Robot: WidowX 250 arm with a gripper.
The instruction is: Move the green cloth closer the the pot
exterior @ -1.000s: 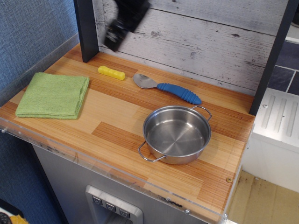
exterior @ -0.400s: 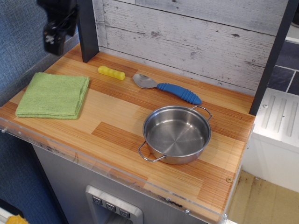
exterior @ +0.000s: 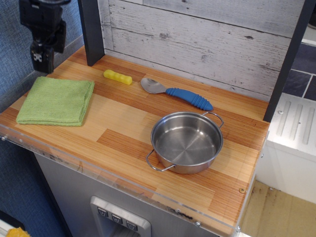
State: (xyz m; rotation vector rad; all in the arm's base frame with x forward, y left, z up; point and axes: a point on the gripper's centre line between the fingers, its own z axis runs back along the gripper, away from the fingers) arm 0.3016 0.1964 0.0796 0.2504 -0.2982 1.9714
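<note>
The light green, folded, roughly square textured cloth (exterior: 56, 101) lies flat at the left end of the wood-grain laminate tabletop (exterior: 123, 143), its left edge close to the tabletop's left rim and its near edge not far from the clear front strip. Well apart from it, toward the right front, stands the shallow round stainless-steel pot (exterior: 186, 142) — upright, empty, with one wire loop handle pointing to the front left and the other to the back right. Between the two at the back, a small yellow ridged block (exterior: 118, 77) lies just beyond the cloth's far right corner, and beside it rests a grey spoon with a ribbed blue handle (exterior: 176, 92), bowl to the left, handle running toward the pot's back handle. The black pincer (exterior: 38, 63) hangs above the cloth's far left corner, seemingly clear of the fabric and holding nothing; whether its tips are spread or pressed together I cannot tell, as they merge into one dark shape. A whitewashed plank wall (exterior: 207, 34) closes the back.
</note>
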